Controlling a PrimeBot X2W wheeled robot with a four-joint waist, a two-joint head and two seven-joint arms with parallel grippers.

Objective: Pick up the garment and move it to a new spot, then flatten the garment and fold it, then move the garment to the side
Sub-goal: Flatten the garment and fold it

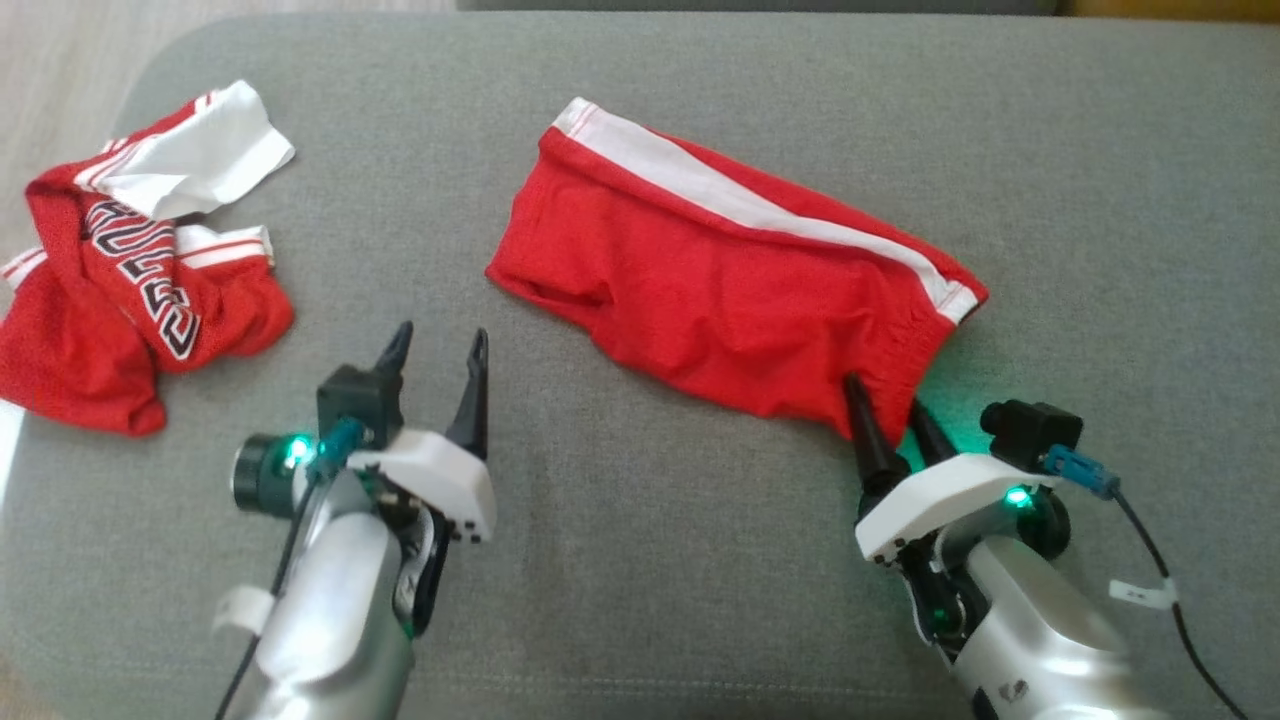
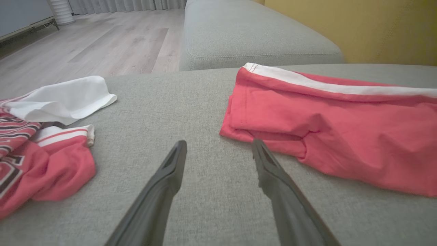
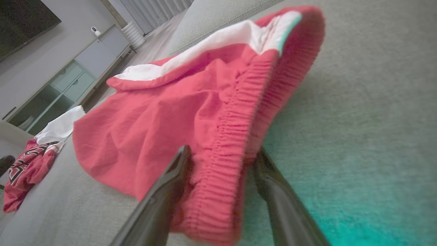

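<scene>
Garment [image 1: 720, 290] waistband sits between fingers of right end effector [image 1: 882, 393].

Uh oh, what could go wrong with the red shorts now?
The right gripper has its jaws around just one waistband corner of the red shorts; pulling from there could undo the fold or bunch them up.
The left gripper hangs open off the cloth, so the shorts' other end has no support and might drag on the grey cushion.
The crumpled jersey lies to the left; sliding that way could tangle both.
</scene>
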